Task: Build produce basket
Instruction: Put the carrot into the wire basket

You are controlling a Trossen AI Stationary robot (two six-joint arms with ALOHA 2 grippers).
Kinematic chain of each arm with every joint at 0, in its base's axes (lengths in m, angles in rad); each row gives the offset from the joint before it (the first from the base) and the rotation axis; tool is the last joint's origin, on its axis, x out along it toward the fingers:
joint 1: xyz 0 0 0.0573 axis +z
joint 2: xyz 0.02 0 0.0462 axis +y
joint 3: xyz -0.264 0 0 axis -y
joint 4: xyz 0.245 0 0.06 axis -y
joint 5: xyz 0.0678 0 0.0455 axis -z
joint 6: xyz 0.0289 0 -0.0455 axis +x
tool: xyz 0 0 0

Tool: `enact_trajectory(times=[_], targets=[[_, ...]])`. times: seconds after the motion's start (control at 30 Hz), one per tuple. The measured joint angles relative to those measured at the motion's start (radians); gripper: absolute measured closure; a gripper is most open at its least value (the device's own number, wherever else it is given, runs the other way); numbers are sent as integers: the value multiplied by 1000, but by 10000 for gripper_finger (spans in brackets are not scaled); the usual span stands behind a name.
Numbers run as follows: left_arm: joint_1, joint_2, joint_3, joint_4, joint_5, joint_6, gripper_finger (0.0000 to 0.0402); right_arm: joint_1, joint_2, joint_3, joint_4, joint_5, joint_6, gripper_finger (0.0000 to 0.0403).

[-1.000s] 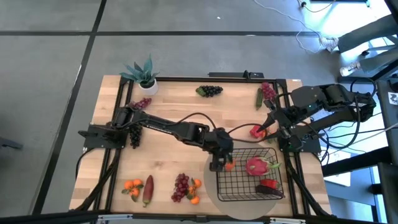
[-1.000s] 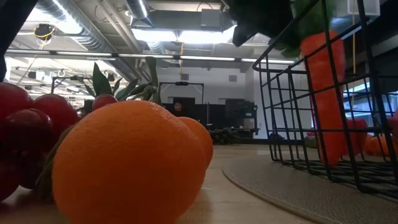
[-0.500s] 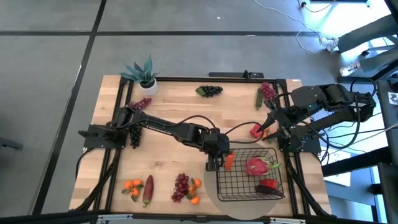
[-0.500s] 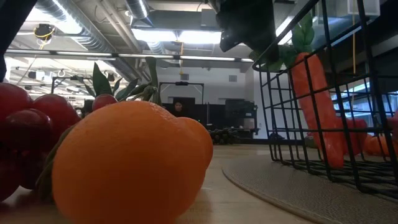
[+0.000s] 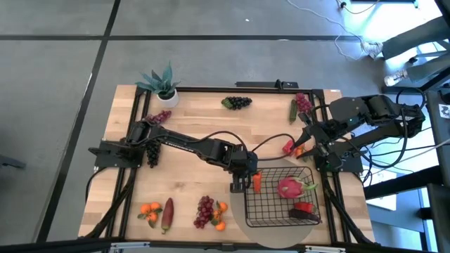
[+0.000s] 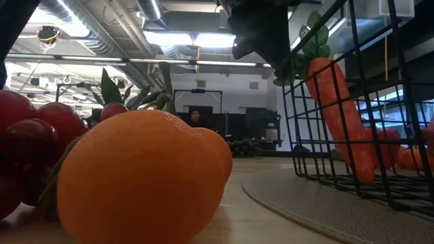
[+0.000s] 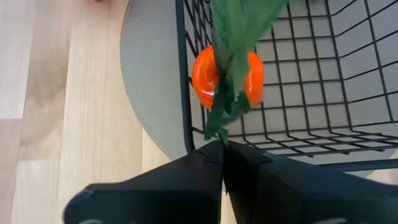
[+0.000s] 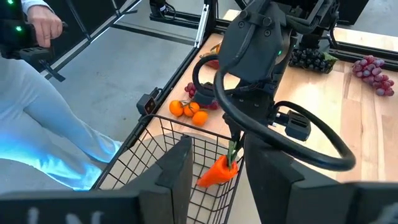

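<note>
A potted plant (image 5: 161, 82) with blue-green leaves in a white pot stands at the far left corner of the wooden bench (image 5: 197, 126). A round grey mat (image 5: 239, 198) lies near the bench's near edge, right of centre. Past the bench's near edge, a person in pale trousers (image 8: 46, 130) stands on the grey floor (image 5: 211, 42).

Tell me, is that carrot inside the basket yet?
Partly: the carrot leans tilted inside the basket, its leaves pinched by the shut left hand.

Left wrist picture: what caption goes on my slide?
Left gripper dangles a carrot by its green leaves inside the black basket.
</note>
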Motion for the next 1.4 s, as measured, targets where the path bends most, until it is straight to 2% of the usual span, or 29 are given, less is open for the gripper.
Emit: enact_trajectory(times=[0.23,0.63,1.4], targets=[[0,0,0,-3,3,0,392,0,0,0,0,0,0,273],[11,-9,-3,-20,8,-52,330,0,0,0,0,0,-2,273],[16,-76,-2,-59,0,-55,333,0,-1,0,-2,8,-25,273]])
